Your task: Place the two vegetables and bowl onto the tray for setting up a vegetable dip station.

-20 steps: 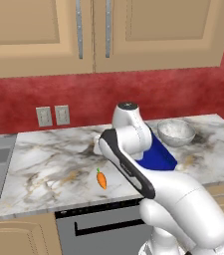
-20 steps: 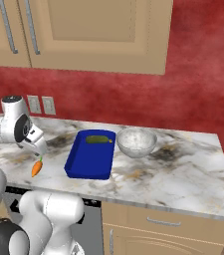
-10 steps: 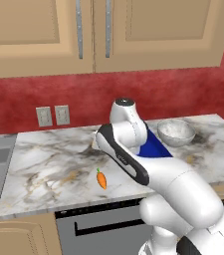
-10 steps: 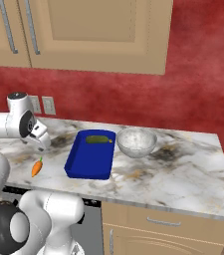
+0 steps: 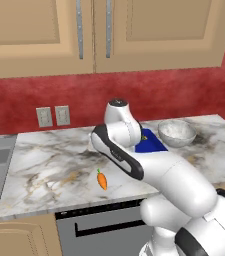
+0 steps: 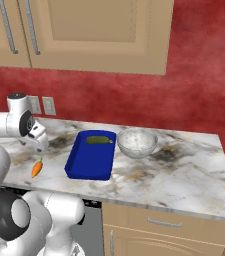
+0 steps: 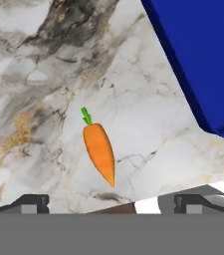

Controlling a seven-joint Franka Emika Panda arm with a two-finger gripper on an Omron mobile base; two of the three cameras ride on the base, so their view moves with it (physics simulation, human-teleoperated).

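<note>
The arm is swinging left, away from the blue tray (image 6: 90,159) and toward the carrot (image 7: 99,152), which is lying flat on the marble counter (image 6: 184,175) near its front edge, well left of the tray. The cucumber (image 6: 99,140) is already resting at the tray's far end, so the carrot looks like the next pick. The tool (image 7: 111,201) is hanging above the carrot with its tips spread wide, gripping nothing. The bowl (image 6: 137,142) is waiting just right of the tray.

Tray: dark blue rectangular tray (image 6: 90,161) on marble counter (image 6: 184,175), dark-green oblong cucumber (image 6: 99,140) inside.
Carrot: small orange carrot (image 6: 36,168), left of tray.
Bowl: translucent glass bowl (image 6: 137,142), beside tray.
</note>
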